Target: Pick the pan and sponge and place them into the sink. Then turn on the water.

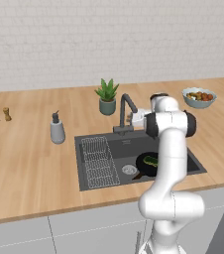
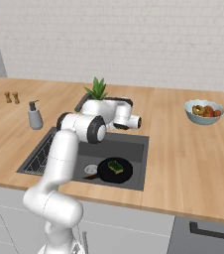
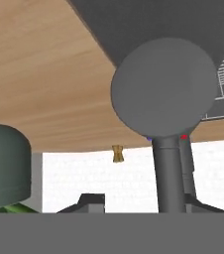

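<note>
Left base view: the pan [image 1: 146, 163], a flat black round disc, already lies inside the sink [image 1: 192, 161], near the right end of the dark grey basin, and the green sponge [image 1: 151, 160] sits on top of it. So both placing steps look done, and only the water is left. The round metal drain [image 1: 129, 169] is just left of the pan, and the ribbed wire rack [image 1: 99, 161] fills the basin's left part. The faucet [image 1: 126, 112], dark grey with a curved gooseneck, stands at the far rim of the sink; the white hand is right beside its base, on the right. No water is running. A grey soap dispenser [image 1: 57, 130] stands left of the sink on the light wooden counter [image 1: 29, 163], and a spiky plant [image 1: 107, 96] sits in a grey pot behind the faucet.

Right base view: the pan's thin handle points left toward the drain, and the sponge shows a yellow-green top. The gripper [image 2: 138, 122] is at the far rim of the sink, but its fingers are too small to read here. A pale bowl of fruit [image 2: 204, 111] sits far right.

Hand view: a smooth matte grey rounded knob on a slim stem looms very close, seemingly the faucet's lever or head. The fingertips are not clear, so I cannot tell whether the jaws are apart or clamped on it.
</note>
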